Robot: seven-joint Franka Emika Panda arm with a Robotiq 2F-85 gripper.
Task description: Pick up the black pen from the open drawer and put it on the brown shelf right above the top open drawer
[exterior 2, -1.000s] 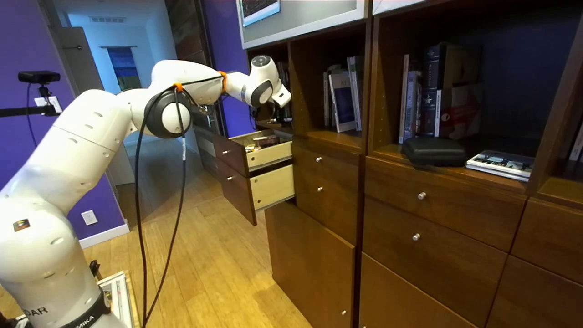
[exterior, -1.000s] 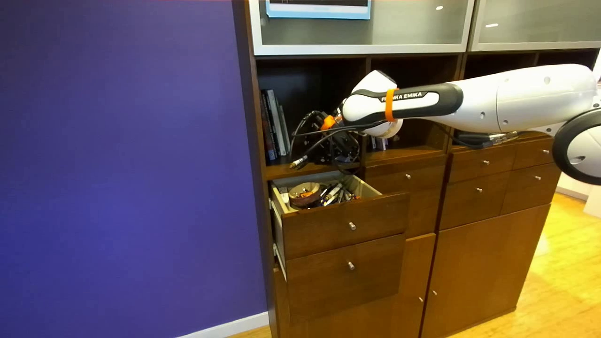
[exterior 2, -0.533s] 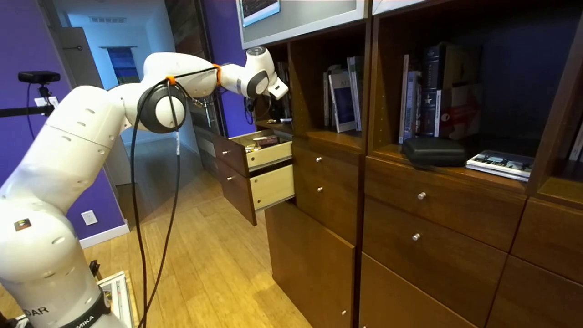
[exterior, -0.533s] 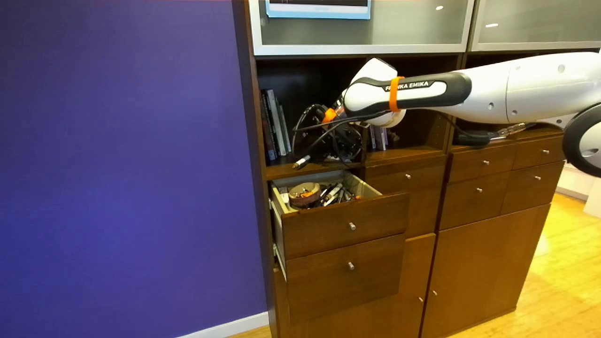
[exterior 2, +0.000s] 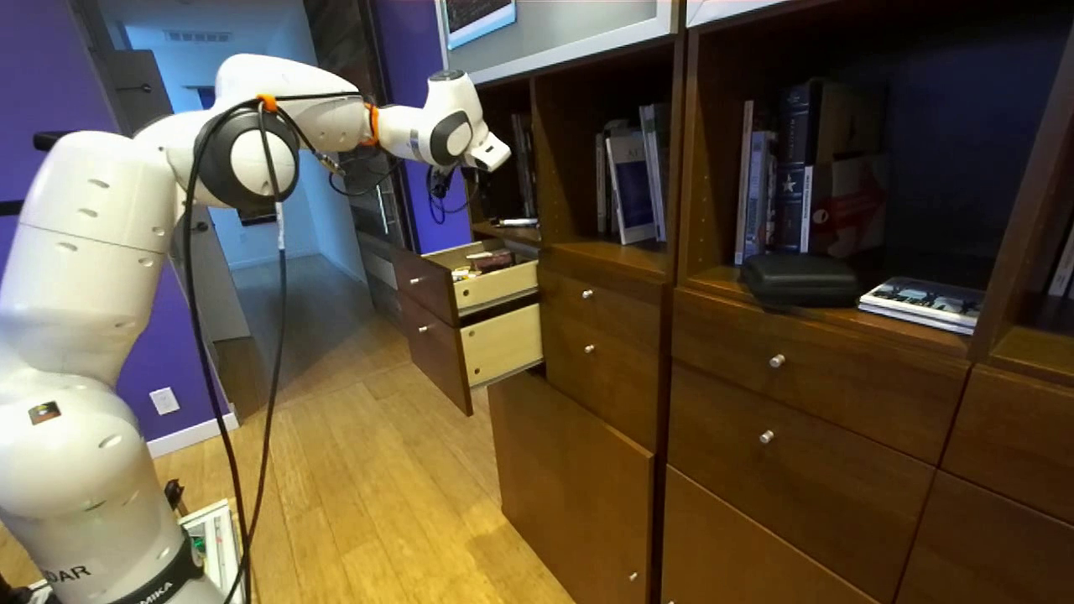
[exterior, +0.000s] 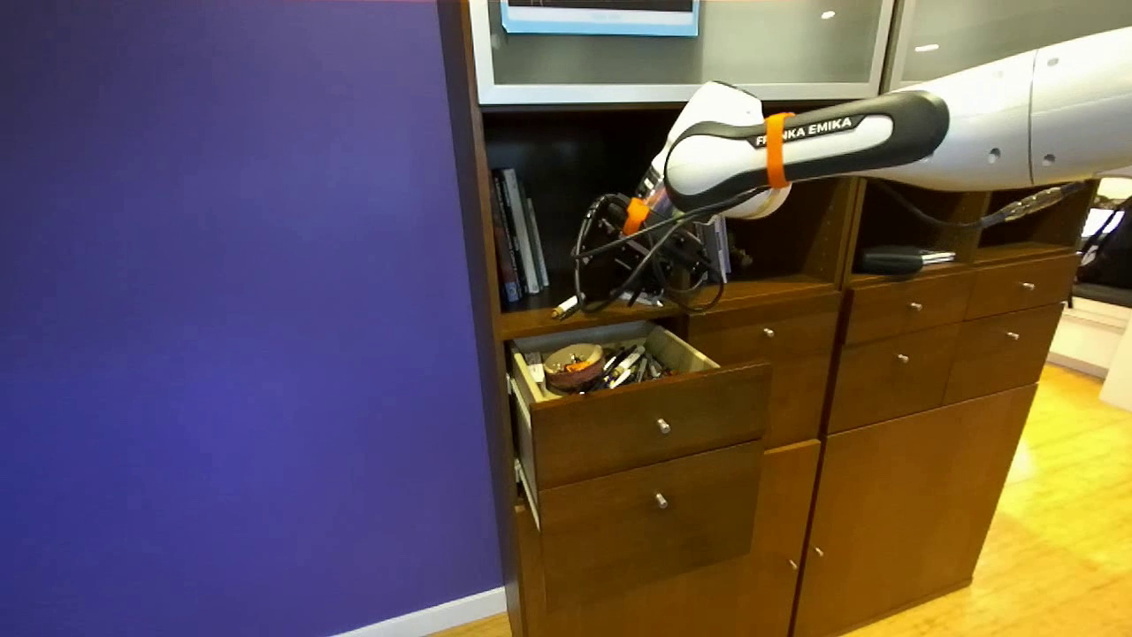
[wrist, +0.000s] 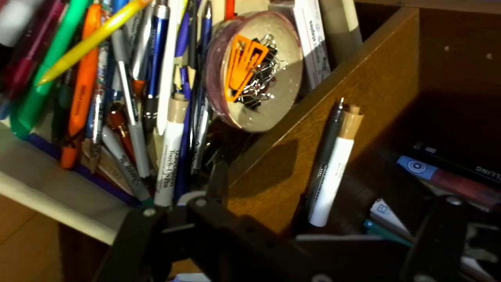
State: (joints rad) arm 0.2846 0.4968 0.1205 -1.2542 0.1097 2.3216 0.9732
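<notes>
In the wrist view the black pen (wrist: pixel 325 150) lies side by side with a white tan-capped marker (wrist: pixel 335 176) on the brown shelf (wrist: pixel 270 184). Their tips point toward the shelf's front edge. The white marker also shows on the shelf in both exterior views (exterior: pixel 567 307) (exterior 2: pixel 513 223); the black pen cannot be made out there. My gripper (wrist: pixel 327 201) is open, its fingers apart above and on either side of the pens. In an exterior view the gripper (exterior: pixel 650 270), partly hidden by cables, is over the shelf. The open drawer (exterior: pixel 650 429) stands below it.
The drawer holds many pens and a round bowl (wrist: pixel 256 70) of clips. Upright books (exterior: pixel 522 234) stand at the cubby's left wall. Loose cables (exterior: pixel 610 257) hang round the wrist. A frosted-glass door (exterior: pixel 681 93) is above the cubby.
The arm and gripper have risen and drawn back from the cabinet. The white marker stays on the shelf, barely shifted. The drawer has not moved.
</notes>
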